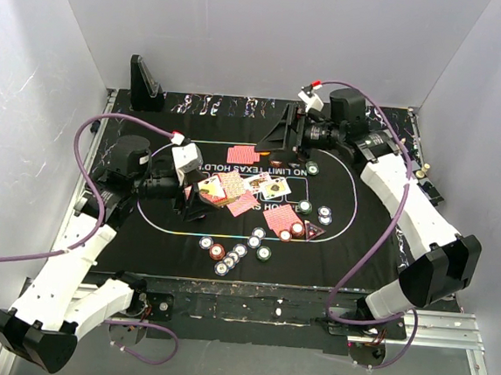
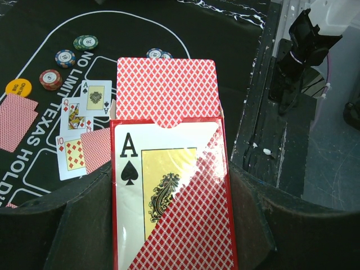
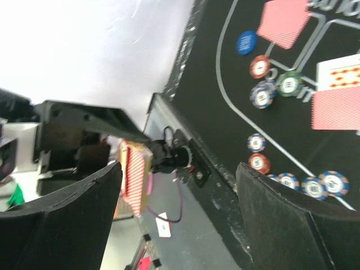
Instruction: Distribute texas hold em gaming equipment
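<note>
Partly dealt, I judge: face-up cards (image 2: 76, 132) and red-backed cards (image 1: 278, 218) lie mid-mat (image 1: 359, 250); chips (image 1: 229, 256) cluster at lower centre of the top view; the yellow button (image 2: 18, 88) is out; the left gripper (image 2: 169, 197) fingers clamp the card box (image 2: 185, 230), so dealing looks unfinished; the right gripper (image 3: 180, 171) fingers stand apart, empty, upper centre.

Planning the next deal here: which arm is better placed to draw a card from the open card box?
Right, probably. The left gripper is shut on the card box, flap open, so it is busy. The right gripper stands open and empty above the mat, free to reach over.
</note>
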### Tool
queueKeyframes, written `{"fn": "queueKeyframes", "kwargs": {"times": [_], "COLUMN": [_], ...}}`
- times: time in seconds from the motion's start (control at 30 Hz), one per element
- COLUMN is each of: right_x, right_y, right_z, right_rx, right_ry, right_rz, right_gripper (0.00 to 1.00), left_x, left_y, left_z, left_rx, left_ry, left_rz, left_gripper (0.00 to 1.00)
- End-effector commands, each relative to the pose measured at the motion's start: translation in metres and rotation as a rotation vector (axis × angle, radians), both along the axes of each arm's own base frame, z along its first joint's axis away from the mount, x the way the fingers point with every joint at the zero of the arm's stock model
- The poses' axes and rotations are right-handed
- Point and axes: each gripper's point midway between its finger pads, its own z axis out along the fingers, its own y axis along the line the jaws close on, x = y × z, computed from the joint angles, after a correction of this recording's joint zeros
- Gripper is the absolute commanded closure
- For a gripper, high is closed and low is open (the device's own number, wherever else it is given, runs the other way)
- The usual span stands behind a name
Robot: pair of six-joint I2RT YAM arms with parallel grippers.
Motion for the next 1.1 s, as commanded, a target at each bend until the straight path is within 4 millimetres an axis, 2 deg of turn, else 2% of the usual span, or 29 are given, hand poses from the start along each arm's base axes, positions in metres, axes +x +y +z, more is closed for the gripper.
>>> {"fn": "queueKeyframes", "kwargs": {"times": [0.0,0.07,0.17,0.43,0.53,0.7,0.87,1.07], "right_x": [-0.037,-0.048,-0.06,-0.076,-0.075,-0.078,-0.079,-0.079], "right_y": [0.023,0.033,0.047,0.067,0.07,0.072,0.071,0.063], "right_z": [0.028,0.03,0.019,0.0,-0.007,-0.022,-0.026,-0.025], "right_rx": [0.144,0.162,0.122,0.098,0.102,0.106,0.112,0.114], "right_ry": [0.013,0.005,0.022,0.076,0.098,0.157,0.174,0.17], "right_rz": [0.161,0.2,0.231,0.281,0.281,0.291,0.294,0.285], "right_gripper": [0.11,0.11,0.1,0.09,0.15,0.3,0.43,0.47], "left_x": [0.001,0.004,0.008,0.018,0.018,0.019,0.02,0.02], "left_y": [-0.002,-0.003,-0.006,-0.008,-0.009,-0.009,-0.009,-0.009], "left_z": [0.009,0.01,0.013,0.015,0.018,0.022,0.022,0.023], "left_rx": [-0.025,-0.028,-0.033,-0.024,-0.029,-0.031,-0.031,-0.032], "left_ry": [-0.049,-0.054,-0.056,-0.065,-0.07,-0.076,-0.076,-0.08], "left_rz": [-0.021,-0.019,-0.026,-0.026,-0.028,-0.024,-0.024,-0.023], "left_gripper": [1.0,1.0,1.0,1.0,1.0,1.0,1.0,1.0]}}
